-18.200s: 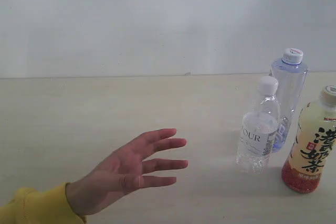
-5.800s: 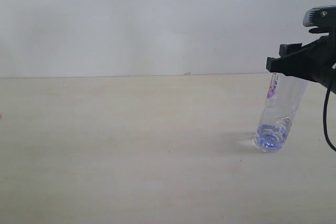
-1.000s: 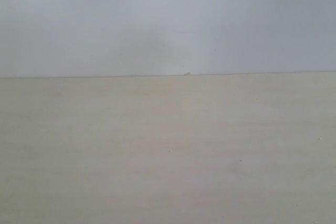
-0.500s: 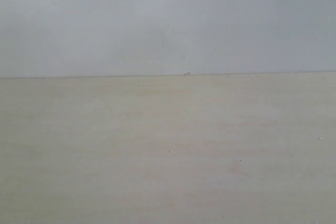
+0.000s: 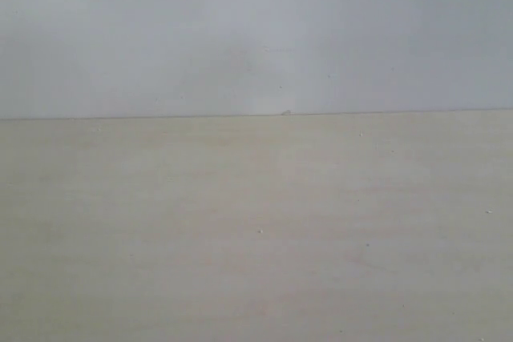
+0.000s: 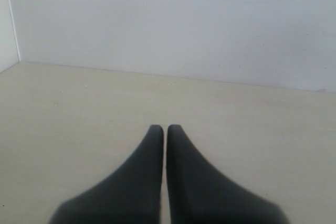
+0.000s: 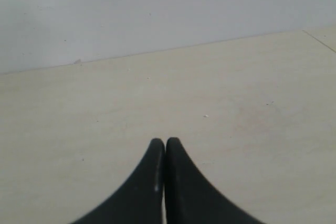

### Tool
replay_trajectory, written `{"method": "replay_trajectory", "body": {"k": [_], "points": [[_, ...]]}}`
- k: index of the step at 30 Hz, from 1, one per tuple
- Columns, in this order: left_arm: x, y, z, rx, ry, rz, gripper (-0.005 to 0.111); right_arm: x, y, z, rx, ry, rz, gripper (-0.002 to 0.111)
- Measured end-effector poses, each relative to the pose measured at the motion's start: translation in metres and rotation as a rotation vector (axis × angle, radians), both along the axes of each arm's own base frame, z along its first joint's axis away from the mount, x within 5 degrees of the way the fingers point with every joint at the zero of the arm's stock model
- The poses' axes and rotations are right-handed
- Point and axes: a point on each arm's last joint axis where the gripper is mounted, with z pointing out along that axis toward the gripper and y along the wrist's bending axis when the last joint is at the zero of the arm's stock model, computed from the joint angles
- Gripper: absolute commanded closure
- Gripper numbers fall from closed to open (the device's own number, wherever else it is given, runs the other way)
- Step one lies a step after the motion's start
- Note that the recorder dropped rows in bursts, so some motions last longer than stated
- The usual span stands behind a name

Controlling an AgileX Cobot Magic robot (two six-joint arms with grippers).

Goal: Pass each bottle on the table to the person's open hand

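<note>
Exterior view is showing only the desk (image 5: pixel 256 230), no bottle or hand in sight, so the arms are probably best idling clear; left wrist view is showing the left end effector (image 6: pixel 165 128) closed on nothing, no bottle near; right wrist view is showing the right end effector (image 7: pixel 166 141) likewise closed, empty.

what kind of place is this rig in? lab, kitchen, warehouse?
Most likely a plain lab or test bench, though that is a guess. It shows a pale wood-grain table against a bare white wall, plus the black left tool and right tool, both shut.
</note>
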Motion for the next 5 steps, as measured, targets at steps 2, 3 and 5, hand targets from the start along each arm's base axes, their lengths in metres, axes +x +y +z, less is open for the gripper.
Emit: {"method": "replay_trajectory", "body": {"k": [2,3,5], "points": [[0.0,0.0,0.0,0.0,0.0,0.0,0.103,0.0,0.0,0.0,0.0,0.0,0.0,0.108],[0.0,0.0,0.0,0.0,0.0,0.0,0.103,0.0,0.0,0.0,0.0,0.0,0.0,0.108],[0.0,0.0,0.0,0.0,0.0,0.0,0.103,0.0,0.0,0.0,0.0,0.0,0.0,0.108]]}}
